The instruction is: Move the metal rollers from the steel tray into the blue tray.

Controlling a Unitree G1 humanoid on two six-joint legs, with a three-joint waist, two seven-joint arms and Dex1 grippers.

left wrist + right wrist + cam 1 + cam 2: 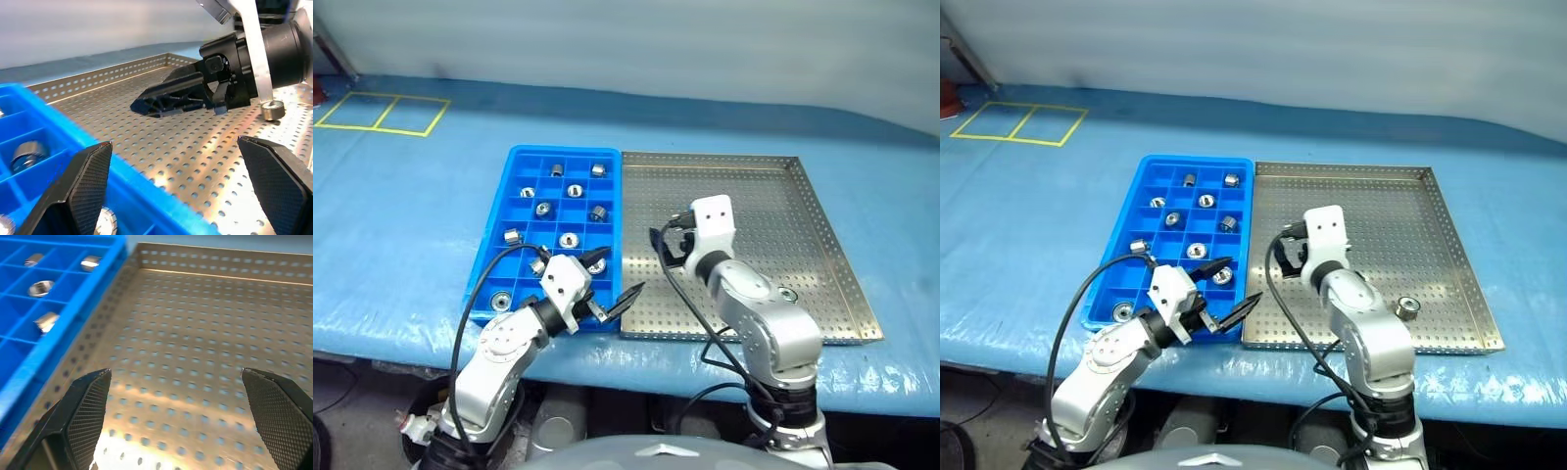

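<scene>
Right gripper (1285, 257) spread wide, empty, hovered over steel tray (1430, 225), pointing at 12 o'clock. Last roller (1408, 307) stood upright, hole up, near tray's front rim, at 4 o'clock from right gripper, behind its fingertips. Left gripper (1224, 294) spread, empty, at blue tray (1136, 227) front corner, farther. Right arm nearer.

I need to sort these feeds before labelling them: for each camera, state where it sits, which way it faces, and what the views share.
Left and right eye views: on the head, facing forward and down at the blue tray, steel tray, both arms, the left gripper and the right gripper.
Left wrist view: along its open fingers, across the blue tray's edge to the steel tray, the right gripper and one roller.
Right wrist view: along its open fingers, over the steel floor.
Shared: both trays.
</scene>
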